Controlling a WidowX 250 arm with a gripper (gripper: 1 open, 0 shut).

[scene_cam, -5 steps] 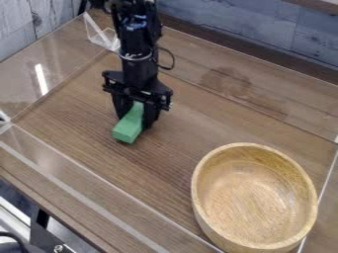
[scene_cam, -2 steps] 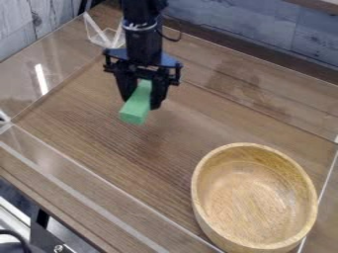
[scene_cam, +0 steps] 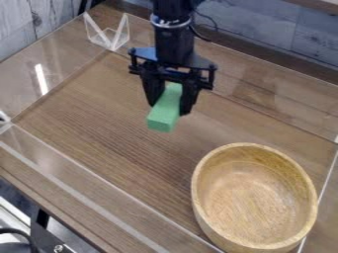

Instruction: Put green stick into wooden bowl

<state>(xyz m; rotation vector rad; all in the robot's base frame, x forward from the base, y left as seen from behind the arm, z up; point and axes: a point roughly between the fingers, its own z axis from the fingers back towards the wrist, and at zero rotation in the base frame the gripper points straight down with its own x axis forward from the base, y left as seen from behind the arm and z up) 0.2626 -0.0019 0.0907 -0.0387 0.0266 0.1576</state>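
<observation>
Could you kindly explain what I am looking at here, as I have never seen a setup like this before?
This is a single view from a camera placed above and to one side of a wooden table. The dark upright machine is a robot arm, and at its lower end sits a gripper, a two-fingered claw pointing straight down. Between its fingers it holds the green stick, a small bright green bar, lifted clear of the surface. At the lower right rests the wooden bowl, large, round and shallow, with nothing in it. The stick is meant to go into that bowl, but it is not over it yet. Clear panels appear to fence the table's edges.
</observation>
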